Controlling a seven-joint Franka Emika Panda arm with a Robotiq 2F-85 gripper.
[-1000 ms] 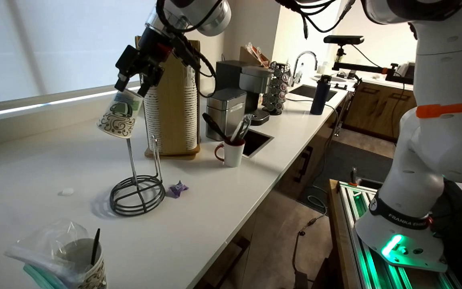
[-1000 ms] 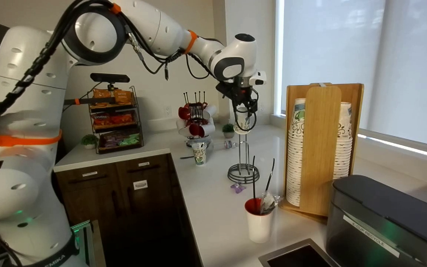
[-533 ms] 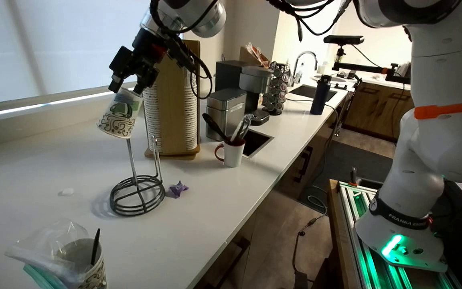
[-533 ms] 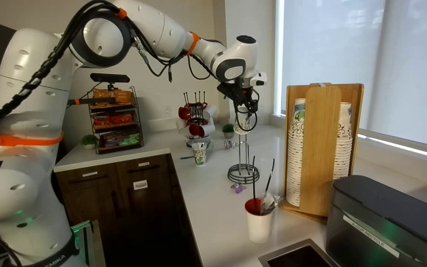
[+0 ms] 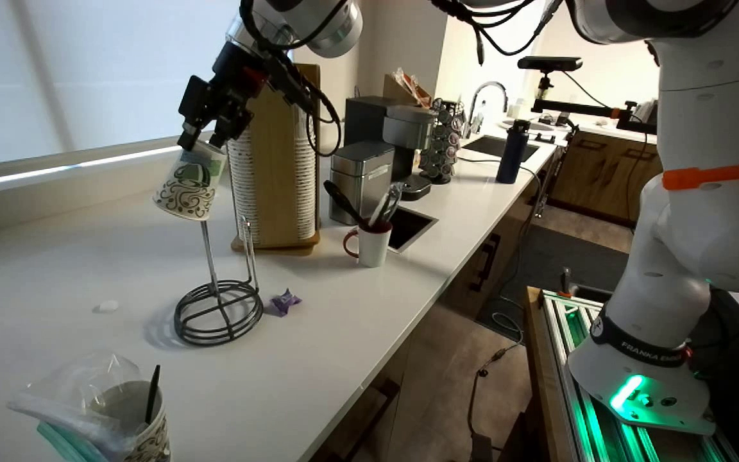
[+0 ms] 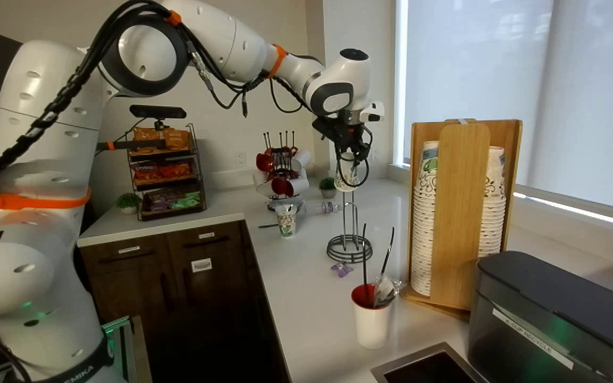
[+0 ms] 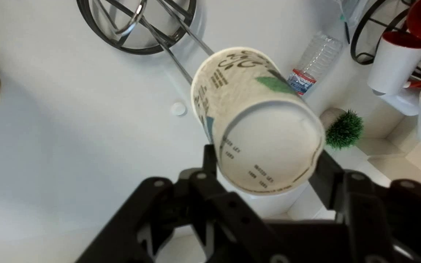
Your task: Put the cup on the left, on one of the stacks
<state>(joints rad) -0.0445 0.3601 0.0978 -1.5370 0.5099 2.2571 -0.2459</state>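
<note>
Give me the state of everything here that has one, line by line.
Paper cup, upside down over a loop of the wire stand
Gripper, straddling that cup's base; whether clamped, cannot tell
Plastic water bottle, lying on its side
Red-lined mug, upright, holding utensils
Wooden cup dispenser, loaded with stacked cups
K-Cup recycle bin, closed
Navy bottle, upright
Cabinet drawers, shut
Base light, lit green

In an exterior view my FRANKA-lettered arm [image 5: 706, 224] was white — orange strap [image 5: 706, 176] at three o'clock, black gripper [image 5: 201, 139] at ten.
</note>
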